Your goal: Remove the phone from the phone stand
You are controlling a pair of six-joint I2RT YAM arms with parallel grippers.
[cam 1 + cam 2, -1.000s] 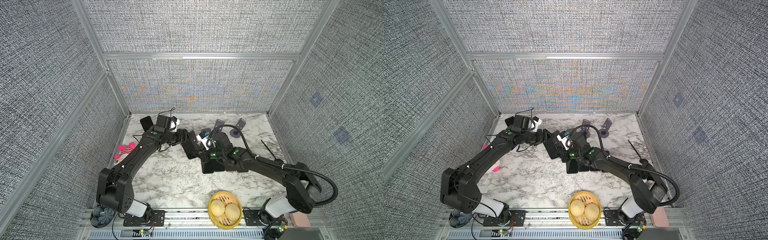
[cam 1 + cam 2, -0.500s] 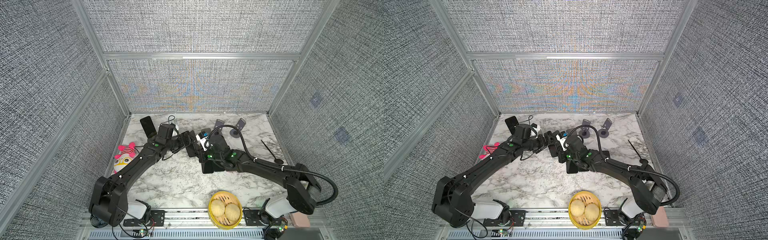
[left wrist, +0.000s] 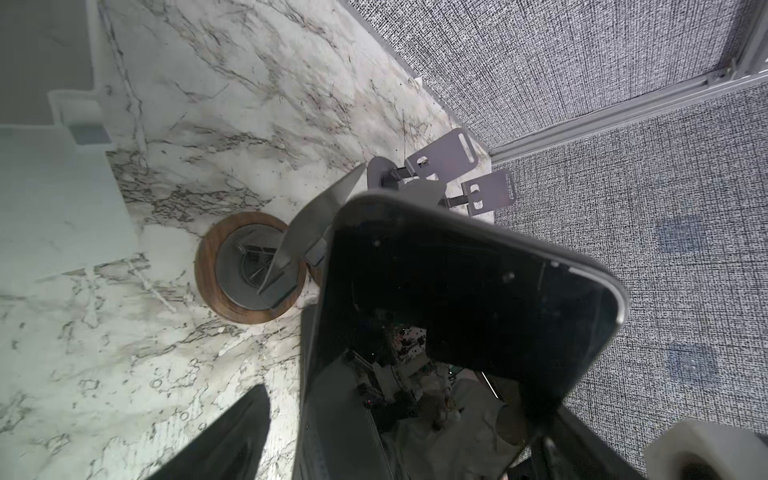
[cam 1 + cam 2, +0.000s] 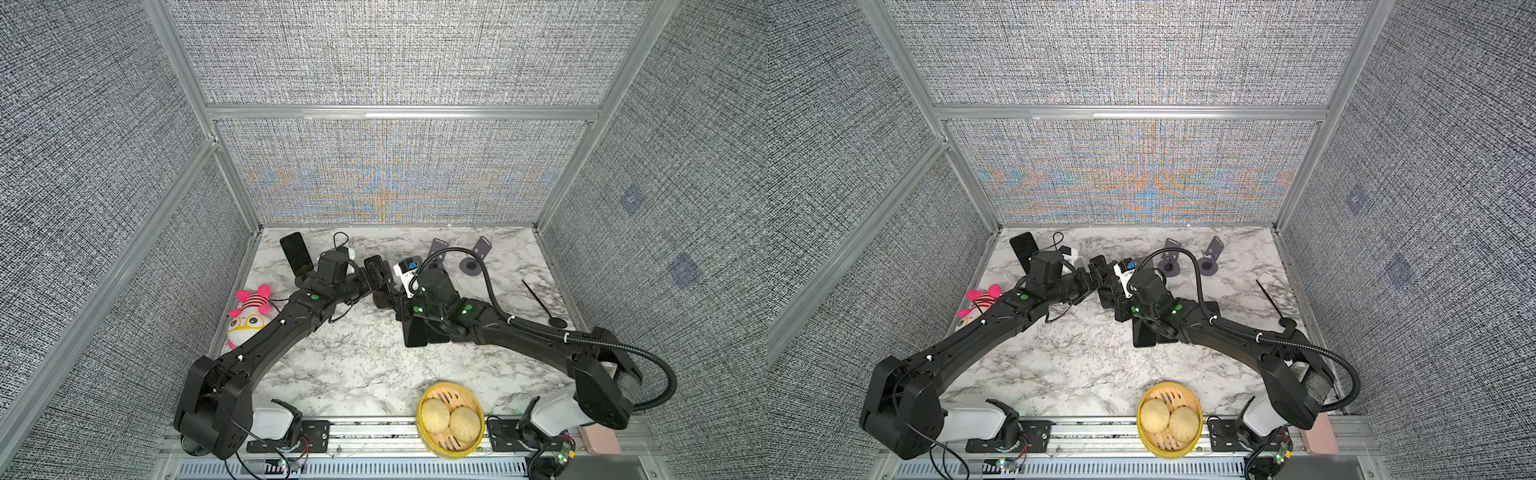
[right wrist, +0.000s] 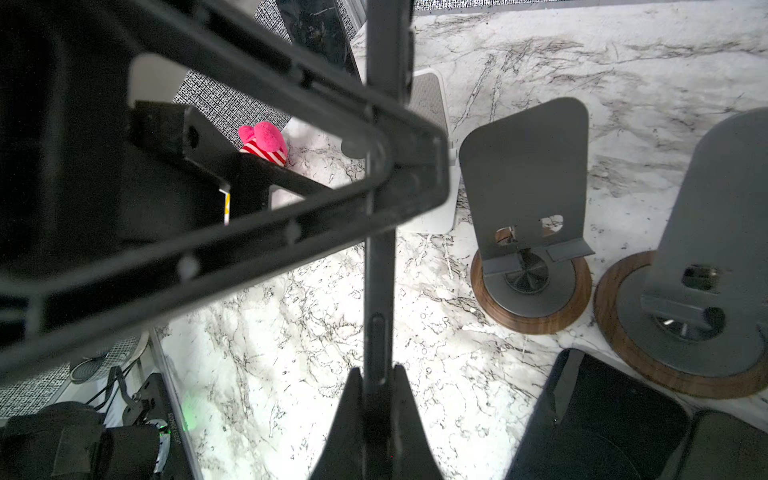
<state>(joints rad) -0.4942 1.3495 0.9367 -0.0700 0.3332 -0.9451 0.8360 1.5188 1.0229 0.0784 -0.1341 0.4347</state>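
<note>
On the white marble desk, both top views showed two all-grey phone stands, one yellow steamer basket holding two buns and one pink-striped plush toy; a white label's print was too small to read. The left wrist view showed the left tool spread around the black glossy phone. In the right wrist view the right tool pinched it edge-on, apart from two wood-based grey stands.

Both top views look steeply down from high at the front, sharing the whole counter; the wrist cameras sit close over it.
</note>
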